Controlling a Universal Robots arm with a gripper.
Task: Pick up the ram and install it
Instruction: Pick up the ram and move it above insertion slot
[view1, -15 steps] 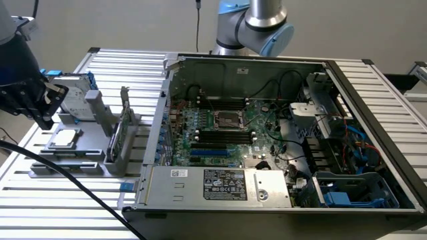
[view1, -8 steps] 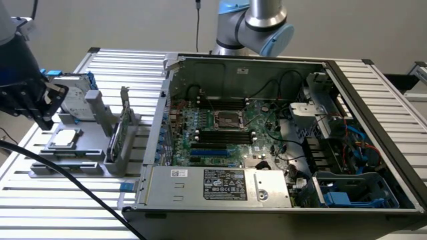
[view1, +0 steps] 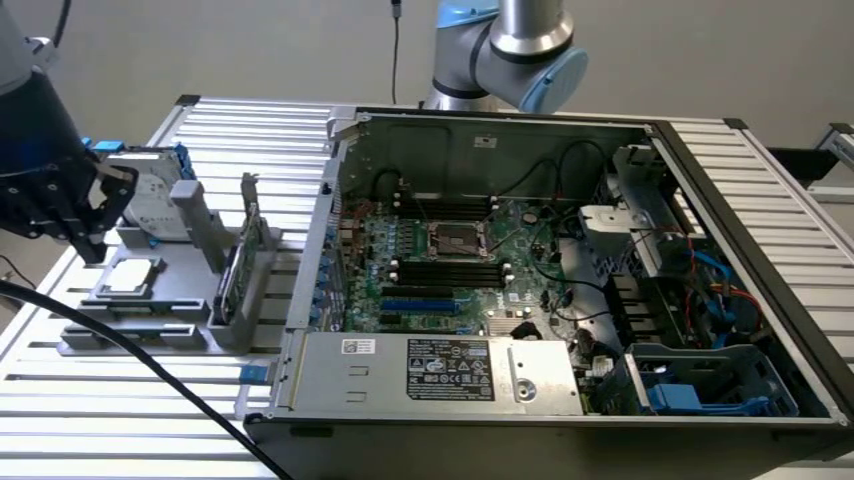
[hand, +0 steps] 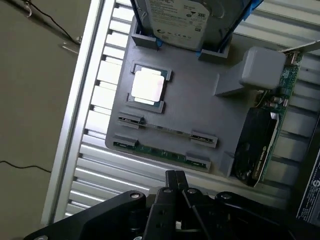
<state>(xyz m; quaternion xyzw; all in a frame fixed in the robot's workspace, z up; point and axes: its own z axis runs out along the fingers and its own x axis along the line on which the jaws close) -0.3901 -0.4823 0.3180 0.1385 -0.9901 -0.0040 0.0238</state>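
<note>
The ram (hand: 156, 150) is a thin green stick lying on edge in the front slot of the grey holder tray (hand: 200, 100). My gripper (hand: 175, 178) hovers above the tray's outer edge, just off the ram, with its fingers shut together and nothing between them. In the exterior view the gripper (view1: 88, 245) hangs at the exterior view's left, over the tray (view1: 160, 335). The open computer case (view1: 534, 260) lies to the exterior view's right, with black memory slots (view1: 454, 270) beside the processor socket (view1: 454, 238).
On the tray also sit a square silver processor chip (hand: 147, 86), a silver hard drive (hand: 175, 20) in a blue frame, and an upright graphics card (hand: 257, 145). A black cable (view1: 147, 370) crosses the slatted table. The case's metal wall (view1: 314, 260) stands between tray and motherboard.
</note>
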